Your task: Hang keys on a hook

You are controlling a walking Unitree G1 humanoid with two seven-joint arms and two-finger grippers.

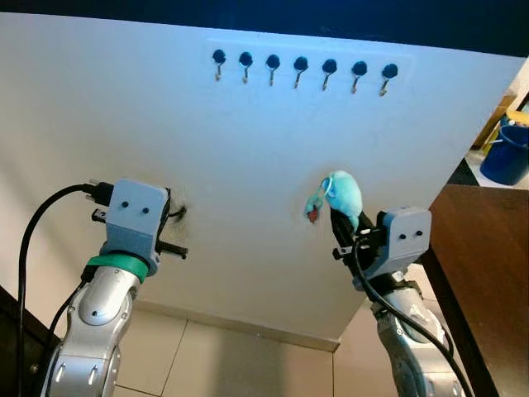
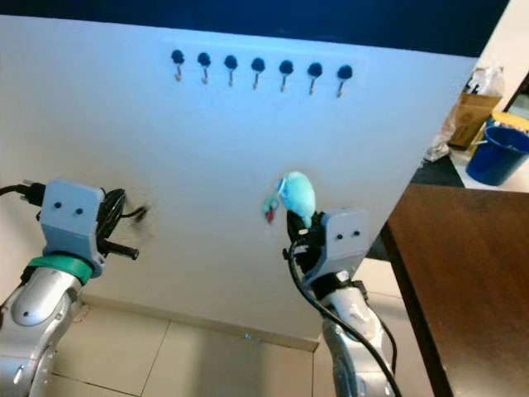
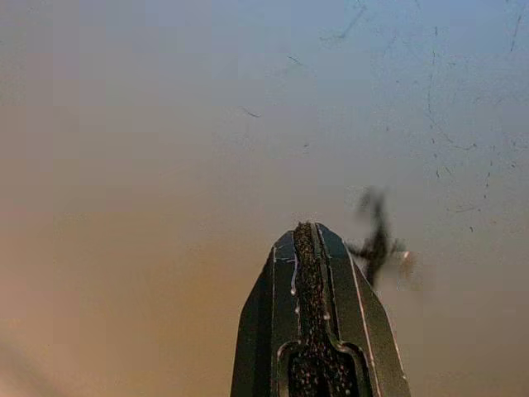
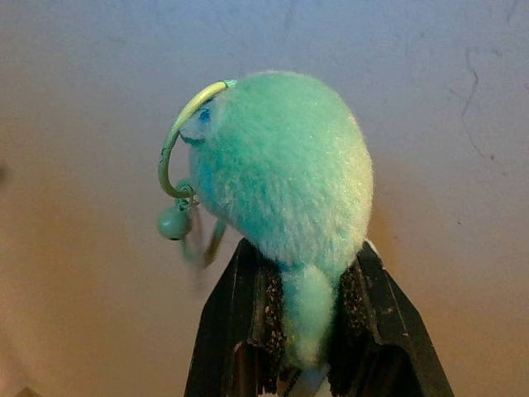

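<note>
White wall (image 1: 248, 149): flat panel facing the robot; its top edge meets a dark band above, its right edge ends beside the brown tabletop (image 1: 483, 273).
Hooks (image 1: 301, 69): seven in one row high on the wall, dark round heads with small metal hooks hanging below; all bare.
Keys (image 1: 340, 196): fluffy turquoise keychain with a pale green ring (image 4: 178, 136) and a small bead on one side; a reddish bit hangs at its lower left in the head views; held well below the hook row, close to the wall.
Right hand (image 1: 343, 240): raised in front of the wall, both black fingers (image 4: 227, 331) clamped on the lower tail of the fluffy keychain, the fluff bulging above the tips.
Left hand (image 3: 307, 248): raised at the left, pointed at the wall, fingers pressed together with nothing between them; a dark, thin cord-like thing sticks out just beside the tips.
Open room: plain bare wall between the keychain and the hooks above; wide bare stretch of wall between the two hands.
Floor (image 1: 223, 364): pale tiles below the wall's bottom edge.
Right margin: tabletop edge runs close beside the right arm; a blue bucket (image 1: 506, 153) stands beyond, well apart.
</note>
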